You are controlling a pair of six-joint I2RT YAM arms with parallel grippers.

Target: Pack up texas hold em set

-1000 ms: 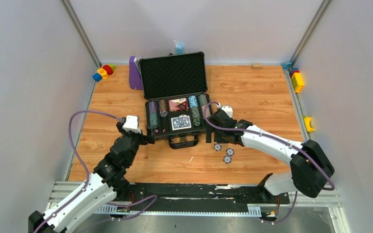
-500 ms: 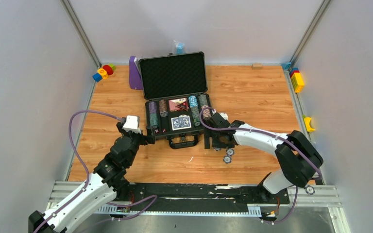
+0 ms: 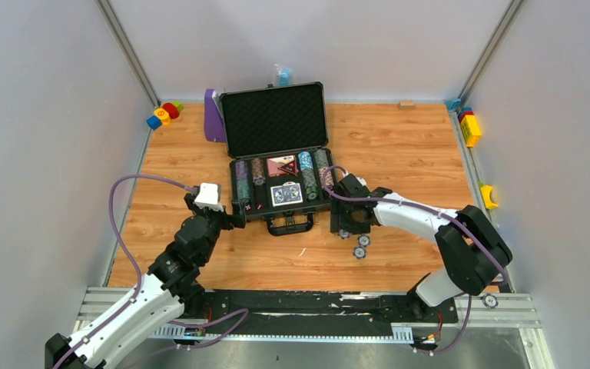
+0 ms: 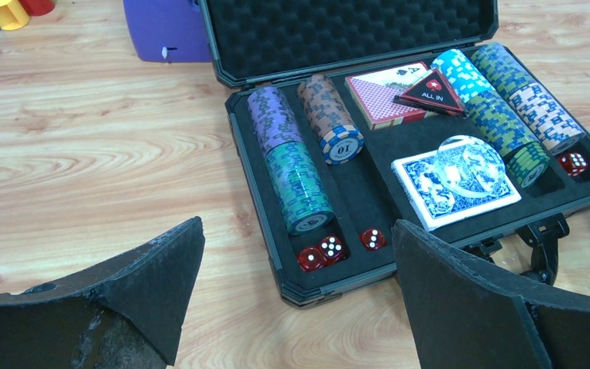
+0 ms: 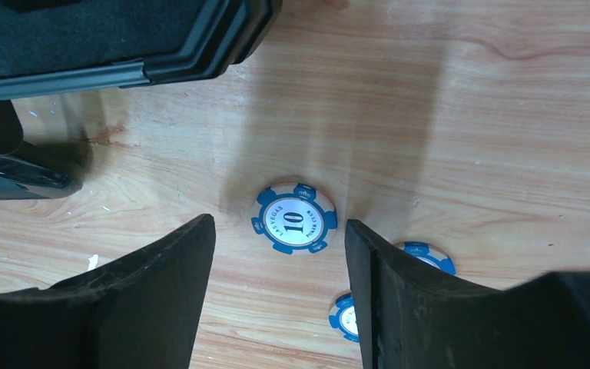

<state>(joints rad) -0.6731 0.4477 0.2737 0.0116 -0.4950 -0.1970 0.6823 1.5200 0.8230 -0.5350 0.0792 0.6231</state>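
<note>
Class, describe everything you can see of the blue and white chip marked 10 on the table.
The chip is a round disc, white face ringed by blue edge blocks, printed 10 with small lettering around. It lies flat, face up, on the wooden table, near a corner of the case, between the open fingers of the right gripper, touching neither finger. Two like chips lie apart from it.
</note>
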